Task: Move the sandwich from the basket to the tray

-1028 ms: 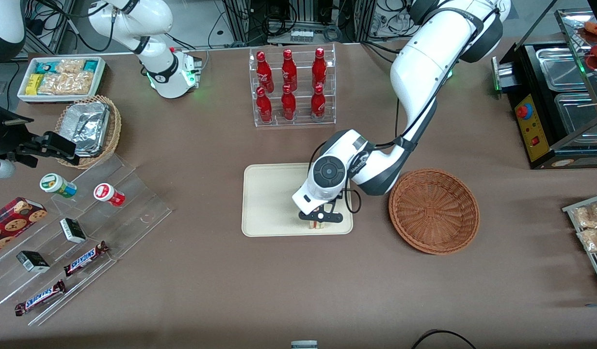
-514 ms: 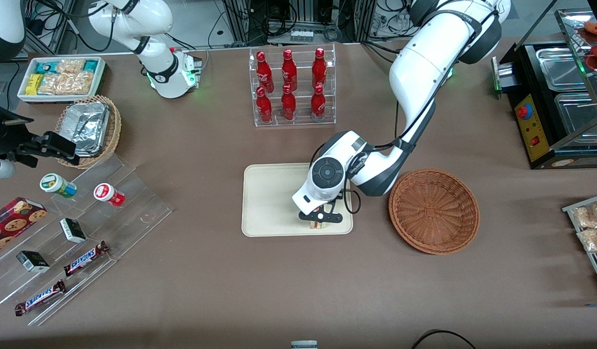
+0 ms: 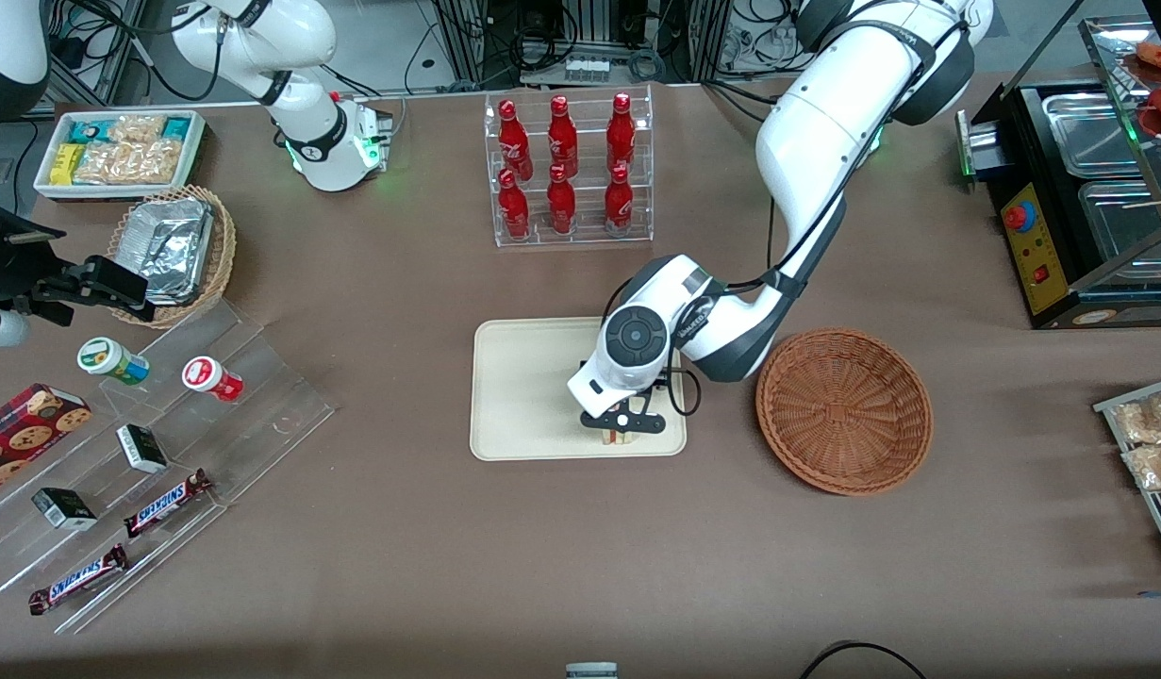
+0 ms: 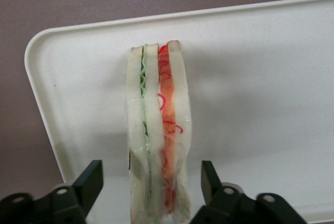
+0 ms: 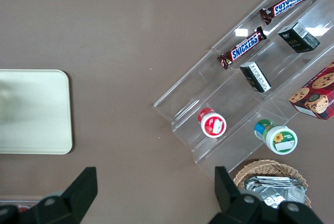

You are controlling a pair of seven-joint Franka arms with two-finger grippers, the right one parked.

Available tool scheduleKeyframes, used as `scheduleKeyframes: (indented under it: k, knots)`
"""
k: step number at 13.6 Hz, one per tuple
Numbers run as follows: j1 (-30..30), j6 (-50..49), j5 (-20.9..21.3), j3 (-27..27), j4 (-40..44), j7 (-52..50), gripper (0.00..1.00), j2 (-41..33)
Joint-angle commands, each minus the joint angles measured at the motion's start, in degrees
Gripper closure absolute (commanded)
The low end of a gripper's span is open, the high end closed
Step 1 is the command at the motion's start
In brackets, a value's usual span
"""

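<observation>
While its fingers (image 4: 88, 182) stand spread, hand (image 3: 621, 426) straddles sandwich (image 4: 159, 135) on tray (image 3: 523, 387)

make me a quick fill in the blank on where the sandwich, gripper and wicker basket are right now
1. The clear-wrapped triangular sandwich stands on the cream-white rectangular ____.
2. The left gripper straddles the sandwich with its fingers ____.
3. The round reddish-brown wicker basket is ____.

Missing words: tray; open; empty

There were six red bottles (image 3: 561, 168), two Snickers bars (image 3: 165, 503), two wicker baskets (image 3: 844, 410), one tray (image 3: 523, 396), one sandwich (image 4: 159, 145) and two grippers (image 4: 151, 187).
</observation>
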Motion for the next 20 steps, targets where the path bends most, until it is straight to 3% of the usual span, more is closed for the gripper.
scheduleKeyframes:
  k: [1,11,15,20]
  knots:
    - [-1.0,-0.8,1.1,0.6,2.0,-3.7,0.00,0.8]
    - [0.9,-1.2,1.1,0.9,4.5,-3.1,0.00,-0.7]
    - [3.4,-2.9,2.8,2.2,5.2,-3.0,0.00,-3.7]
    - [11.0,-4.6,0.6,2.9,5.4,-2.8,0.00,-7.7]
